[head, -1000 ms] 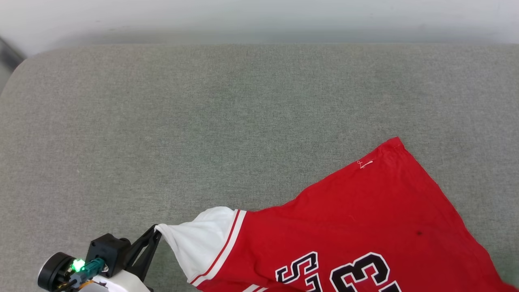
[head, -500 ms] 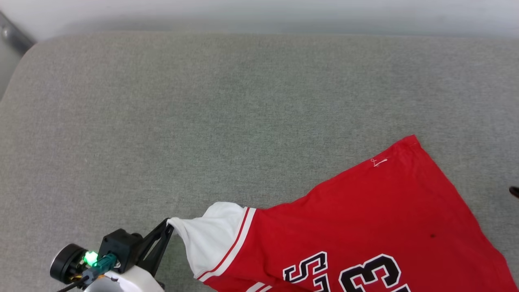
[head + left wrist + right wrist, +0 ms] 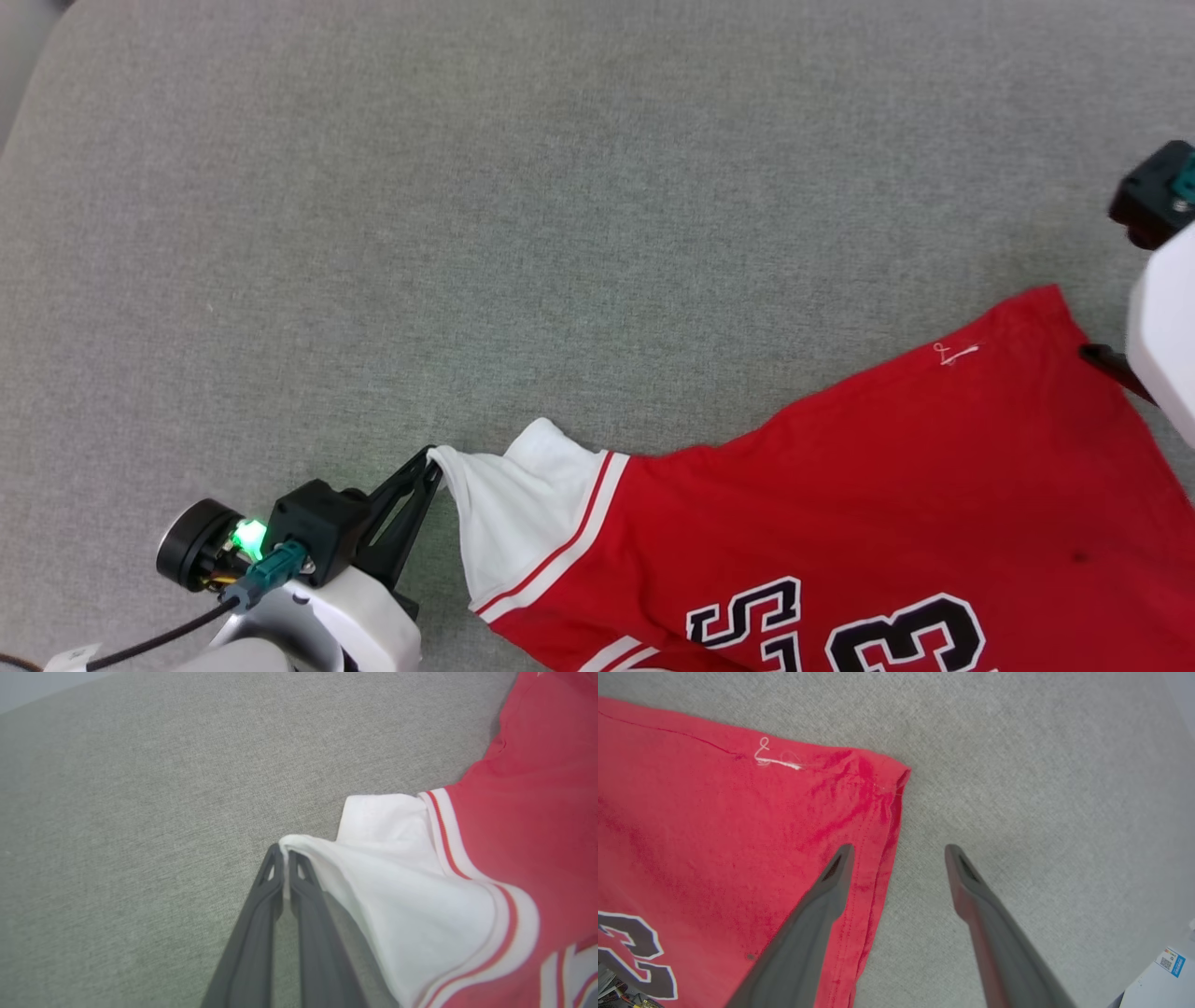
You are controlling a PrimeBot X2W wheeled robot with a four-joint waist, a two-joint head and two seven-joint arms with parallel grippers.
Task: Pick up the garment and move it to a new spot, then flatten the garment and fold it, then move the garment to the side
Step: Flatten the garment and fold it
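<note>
A grey woven surface is seen stretching wide, its corner rounded at the upper left of the head view, where a paler strip is glimpsed beyond the edge. At the lower right of the right wrist view, a white object is shown past the surface, with a small label bearing a printed code fixed to it.

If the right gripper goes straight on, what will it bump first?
Likely the hem of the garment and the grey cushion beside it: the open right gripper straddles that edge, one finger over red cloth, one over cushion. Height unclear.
</note>
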